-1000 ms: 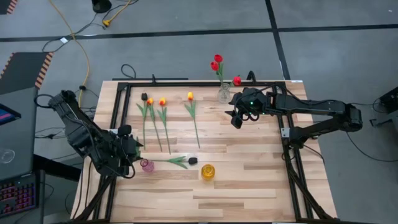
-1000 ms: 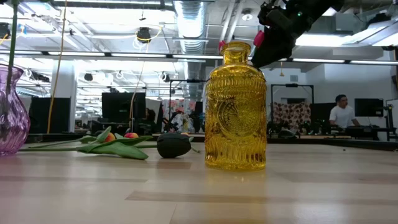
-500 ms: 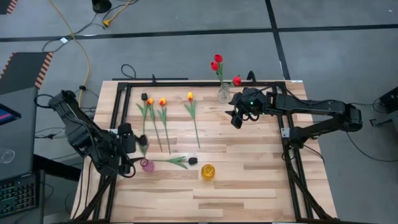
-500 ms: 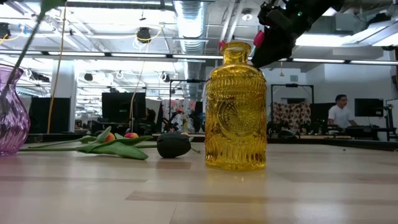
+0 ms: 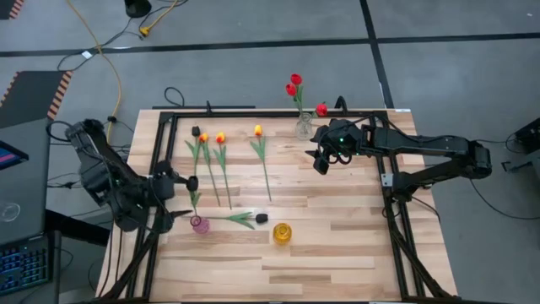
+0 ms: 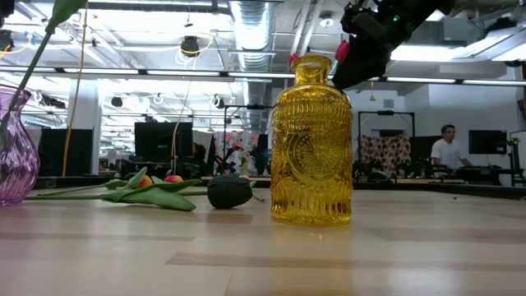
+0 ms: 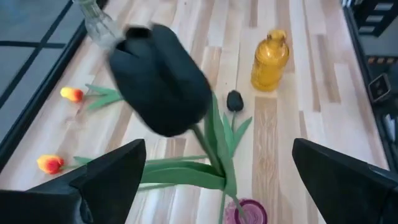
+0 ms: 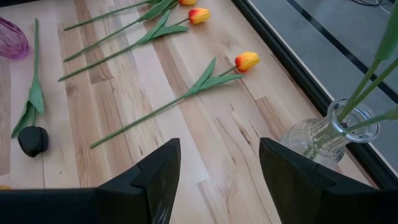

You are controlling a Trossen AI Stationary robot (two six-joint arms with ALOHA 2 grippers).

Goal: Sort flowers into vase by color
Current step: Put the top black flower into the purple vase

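A black tulip point(image 7: 158, 78) stands in the pink vase point(image 5: 200, 224), its stem point(image 6: 33, 66) leaning on the vase's rim toward the table's far edge. That gripper is open near the table's left edge, one finger on either side of the tulip, apart from it. A second black tulip point(image 5: 261, 218) lies on the table between the pink vase and the yellow vase point(image 5: 282, 232). Another black tulip point(image 5: 196, 131) and three yellow-orange tulips point(image 5: 220, 138) lie farther back. Red tulips point(image 5: 294, 83) stand in the clear vase point(image 5: 304, 128). My right gripper point(image 5: 321, 162) hovers open beside it.
A black metal frame point(image 5: 253, 112) runs along the table's far edge and down both sides. Bare wood point(image 5: 337, 253) fills the near right part of the table. Beyond the table the low view shows a room where a person point(image 6: 449, 148) sits.
My left gripper has let go of the black tulip and drawn back toward the table's left edge, rising a little. The tulip, upright in the pink vase a second ago, has tipped and now leans on the rim, its foot staying in the vase.
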